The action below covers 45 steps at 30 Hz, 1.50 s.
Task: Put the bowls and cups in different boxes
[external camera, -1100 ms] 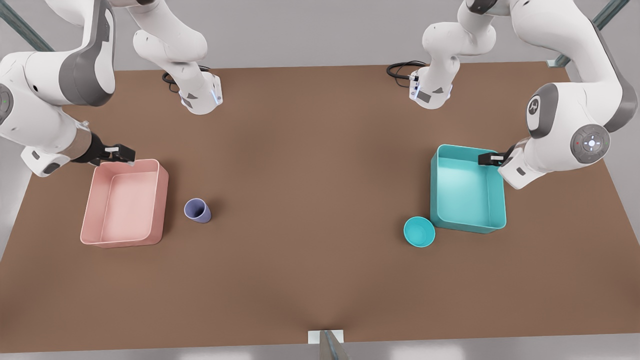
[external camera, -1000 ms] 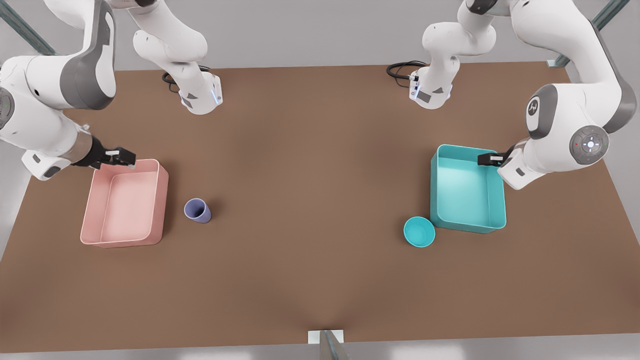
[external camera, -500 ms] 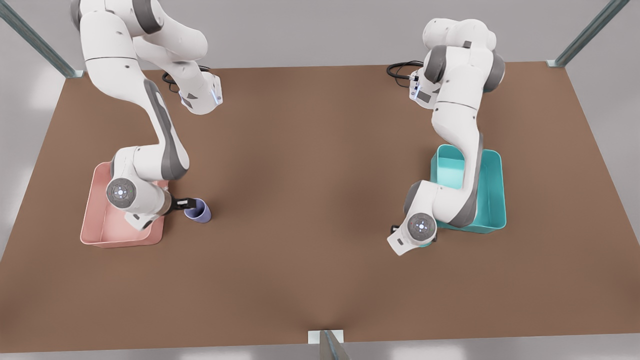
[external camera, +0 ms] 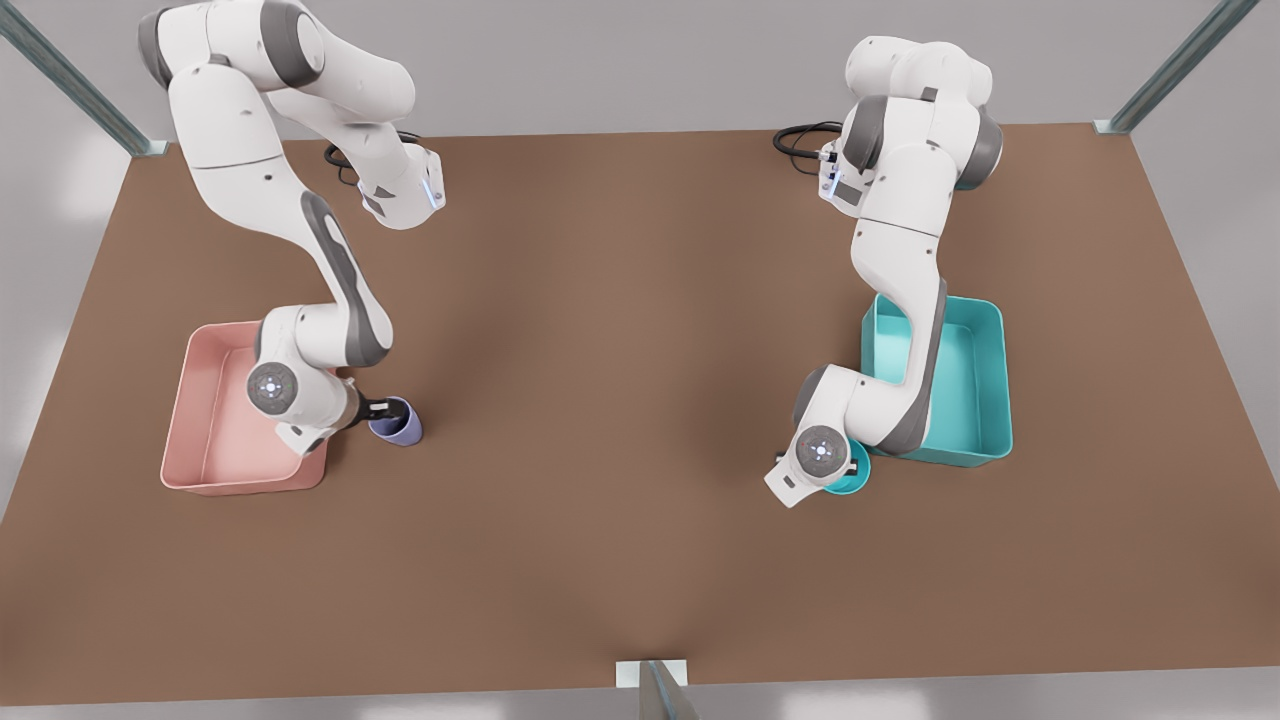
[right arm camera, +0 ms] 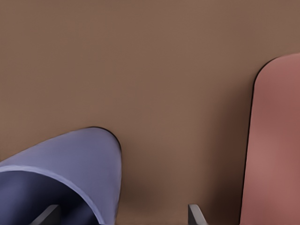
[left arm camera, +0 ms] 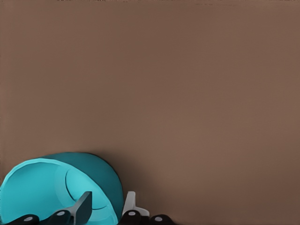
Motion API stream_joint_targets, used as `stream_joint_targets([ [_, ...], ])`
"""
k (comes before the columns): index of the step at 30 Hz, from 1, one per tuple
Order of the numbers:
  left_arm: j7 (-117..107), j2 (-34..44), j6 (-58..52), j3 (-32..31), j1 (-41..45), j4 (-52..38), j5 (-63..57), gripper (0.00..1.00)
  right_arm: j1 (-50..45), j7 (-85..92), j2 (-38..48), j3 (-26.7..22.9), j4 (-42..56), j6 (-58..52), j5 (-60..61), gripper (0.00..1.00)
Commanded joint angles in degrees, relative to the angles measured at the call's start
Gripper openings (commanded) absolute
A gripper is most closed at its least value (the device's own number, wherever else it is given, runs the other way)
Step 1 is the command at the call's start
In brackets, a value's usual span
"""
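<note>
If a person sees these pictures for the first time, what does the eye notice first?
Two white arms reach down over the brown table. The left gripper, on the front view's right, has its jaws astride the teal bowl's wall, beside the teal box. The right gripper, on the front view's left, has its jaws open around the wall of the purple cup next to the pink box.

The table (external camera: 620,420) is plain brown — no pattern. On it, the box (external camera: 210,440) left of the lavender cup (external camera: 398,425) is pale pink; the box (external camera: 975,400) far to the cup's right is teal, and the bowl (external camera: 855,478) at its corner is a brighter teal. The arms (external camera: 330,270) are white with grey joints — the fingers (external camera: 378,406) are black.
</note>
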State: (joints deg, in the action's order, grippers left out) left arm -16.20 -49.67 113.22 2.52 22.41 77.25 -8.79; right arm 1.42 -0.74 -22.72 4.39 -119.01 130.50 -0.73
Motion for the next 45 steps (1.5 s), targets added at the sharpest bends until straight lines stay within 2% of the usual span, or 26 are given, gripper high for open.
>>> stream_joint_targets([
  [1, -7.62, 0.1, 0.25, 0.03, 0.09, -0.08, 1.06, 0.23, 0.07, 0.39, -0.4, 0.0, -0.08, 2.92, 0.29, 1.0],
  [3, -9.81, 0.1, 0.34, 0.03, 0.62, -0.08, 1.15, 0.21, 0.33, 0.39, -1.27, 0.0, -0.08, 3.36, 0.2, 1.0],
  [4, -10.87, 0.19, 0.34, 0.03, 0.8, -0.26, 1.23, 0.21, 0.33, 0.39, -1.36, 0.0, -0.08, 3.36, 0.2, 0.9],
  [5, -12.45, 0.71, 0.25, -0.06, 1.23, -0.44, 2.11, 0.21, 0.33, 0.39, -1.36, 0.09, 0.0, 3.36, 0.2, 0.63],
  [6, -12.63, 1.77, -2.81, -0.06, 1.59, -1.22, 2.81, 0.21, 0.25, 0.3, -1.45, 0.09, 0.09, 3.36, 0.2, 0.46],
  [9, -12.63, 7.91, -11.59, 0.55, 1.76, -3.07, 2.46, 0.21, -0.19, -0.4, -1.45, 0.18, 0.71, 2.66, 0.2, 0.27],
  [10, -12.55, 12.74, -19.68, 1.26, 1.24, -2.99, 1.94, 0.21, -0.37, -0.67, -1.45, 0.18, 0.8, 2.57, 0.2, 0.21],
  [12, -12.72, 20.31, -30.24, 1.7, -3.23, -1.5, 2.2, 0.21, -0.81, -0.67, -1.36, 0.27, 0.97, 2.48, 0.2, 0.21],
  [14, -12.46, 24.88, -29.46, 1.7, -7.9, 6.85, 0.09, 0.21, -0.46, 0.21, -0.66, 0.27, 2.9, 0.02, 2.92, 0.21],
  [16, -12.54, 26.38, -16.03, 1.87, -10.98, 18.09, 0.09, 0.21, 0.33, 3.37, 1.53, 0.18, 5.89, -3.14, 5.2, 0.21],
  [19, -12.46, 25.68, -3.89, 2.22, -11.59, 27.86, 0.27, 0.21, 3.41, 12.6, 2.59, -0.08, 15.03, -11.23, 6.88, 0.21],
  [22, -12.46, 23.92, 6.84, 2.4, -13.7, 34.1, 0.27, 0.21, 10.08, 20.86, 2.77, -0.52, 21.53, -20.63, 6.0, 0.21],
  [25, -12.46, 22.86, 10.27, 2.49, -14.41, 37.01, 0.27, 0.21, 12.73, 25.7, 2.15, -2.9, 21.8, -23.27, 2.14, 0.21],
  [26, -12.46, 22.69, 10.09, 2.49, -14.41, 37.09, 0.27, 0.33, 12.81, 26.14, 1.89, -3.6, 21.71, -23.8, 0.99, 0.21],
  [27, -12.54, 22.86, 9.65, 2.49, -14.32, 37.09, 0.27, 0.8, 12.9, 26.58, 1.36, -4.48, 21.8, -23.98, -0.32, 0.21],
  [28, -12.37, 23.13, 8.69, 2.49, -14.32, 37.01, 0.18, 0.93, 12.9, 26.58, 0.66, -4.83, 21.72, -24.06, -0.85, 0.21],
  [30, -11.15, 25.5, 3.69, 2.49, -14.15, 36.39, 0.09, 0.98, 12.99, 27.72, -0.22, -5.44, 21.19, -24.24, -0.85, 0.21],
  [31, -9.29, 29.79, -6.21, 2.4, -14.23, 32.89, 0.61, 1.0, 12.99, 27.63, -0.83, -5.53, 21.28, -23.63, -0.77, 0.21],
  [32, -9.03, 31.13, -22.64, -0.14, -14.23, 23.15, 1.23, 1.0, 12.99, 27.63, -1.8, -5.53, 21.45, -22.14, -0.77, 0.21],
  [33, -8.59, 31.13, -33.03, -3.74, -14.23, 14.62, 1.41, 1.0, 13.34, 27.63, -3.38, -5.62, 21.72, -19.77, -0.77, 0.21],
  [34, -4.58, 32.27, -38.41, -6.21, -14.32, 8.98, 3.42, 1.0, 13.52, 27.81, -4.44, -5.62, 21.54, -17.57, -0.77, 0.21],
  [35, 10.35, 34.2, -41.48, -6.3, -14.76, 4.94, 7.12, 1.0, 13.78, 27.81, -5.58, -5.62, 21.28, -15.11, -0.77, 0.21],
  [37, 15.93, 33.86, -45.98, -6.48, -14.76, -4.9, 7.21, 1.0, 13.78, 27.81, -6.72, -5.62, 20.75, -10.89, -0.68, 0.21],
  [41, 15.76, 32.71, -42.99, -6.74, -14.58, -5.62, 7.21, 1.0, 14.48, 27.9, -9.18, -5.62, 19.25, -3.94, -0.68, 0.21],
  [44, 15.76, 32.09, -42.9, -6.83, -14.32, -5.45, 7.3, 1.0, 14.48, 27.81, -9.62, -5.53, 18.73, -4.2, 0.02, 0.21],
  [45, 15.76, 32.09, -42.38, -6.74, -14.41, -5.36, 7.21, 1.0, 14.48, 27.64, -9.62, -5.53, 18.29, -4.55, 0.2, 0.57],
])
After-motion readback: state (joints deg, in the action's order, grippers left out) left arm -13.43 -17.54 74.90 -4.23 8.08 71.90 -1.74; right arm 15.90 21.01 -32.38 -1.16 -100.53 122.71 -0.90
